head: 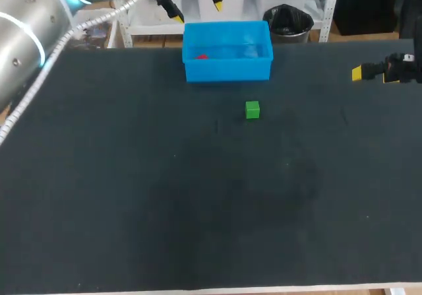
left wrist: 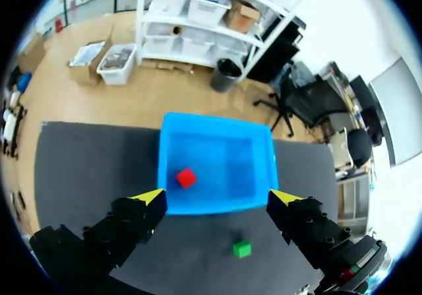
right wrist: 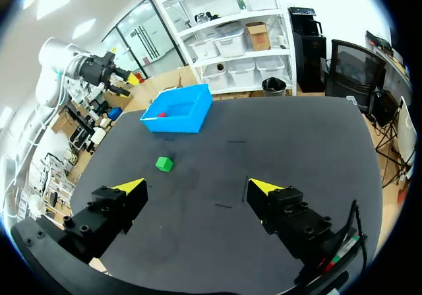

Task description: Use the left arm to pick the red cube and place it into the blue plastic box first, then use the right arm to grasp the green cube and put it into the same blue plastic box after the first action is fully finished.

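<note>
First half done: the red cube (head: 201, 57) lies inside the blue plastic box (head: 227, 70), toward the box's left side, as the head view and both wrist views show. The box stands at the table's (head: 132, 209) far edge, about midway along it. The left pincer (head: 198, 11) hangs above that far edge, over the back of the box, its yellow-tipped fingers spread wide and holding nothing. In its own wrist view the left pincer (left wrist: 218, 196) looks down at a slant on the box (left wrist: 217, 206), with the red cube (left wrist: 186, 177) resting on the floor of the box, clear of both fingers. By these signs the left arm's (head: 33, 24) part of the job appears complete. The second half is not yet begun: the green cube (head: 252, 109) sits alone on the dark table, a little nearer the front edge than the box and apart from it, untouched. The right pincer (head: 369, 72) is at the table's right edge, toward the far right corner, well apart from the green cube. Its wrist view shows the right pincer (right wrist: 198, 187) with fingers wide apart and empty, the green cube (right wrist: 163, 164) ahead of it and the box (right wrist: 175, 123) beyond. What is left, by this judgement, is for the right arm to grasp the green cube and place it in the same box.
</note>
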